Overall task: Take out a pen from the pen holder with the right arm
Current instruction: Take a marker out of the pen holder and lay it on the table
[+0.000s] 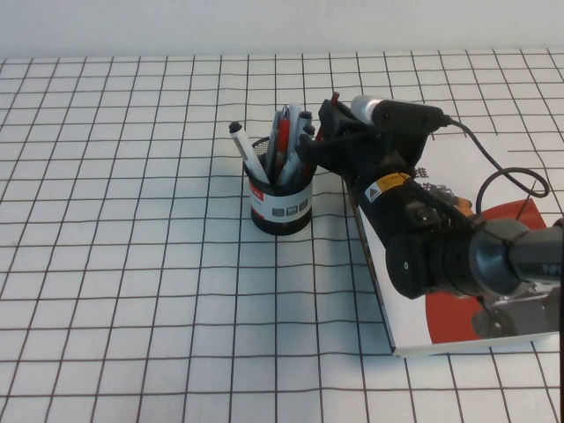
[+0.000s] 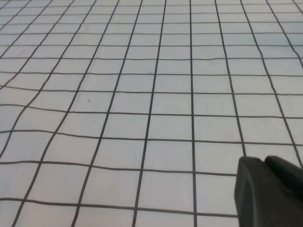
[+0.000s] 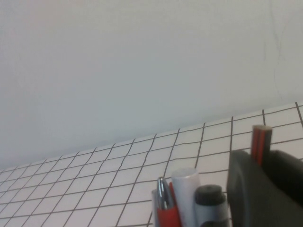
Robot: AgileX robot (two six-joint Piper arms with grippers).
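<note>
The right arm is reaching in from the right side of the table, and its right gripper (image 1: 323, 122) is sitting at the top right rim of the pen holder (image 1: 280, 207), a black mesh cup standing upright on the white, black-gridded tablecloth (image 1: 132, 264). The fingers are closing tight around a striped pen (image 3: 261, 142), red and black with a flat end that is poking up between the dark pads, while its lower part is hidden down among the others in the cup. The holder is wearing a white band with a red strip and a row of small grey squares; the writing on it is too small to read. A white marker (image 1: 249, 154) with a black cap is leaning out to the left, and red and grey pens are crowding the middle. On the arm a yellow warning sticker (image 1: 388, 187) is showing a black triangle. Under the arm a white booklet (image 1: 414, 330) with red shapes is lying flat. A few printed characters are peeking out beside the arm, not legible. The left gripper (image 2: 270, 194) is hanging over bare cloth, seen only in its own wrist view, and I cannot tell whether it is open or closed.
</note>
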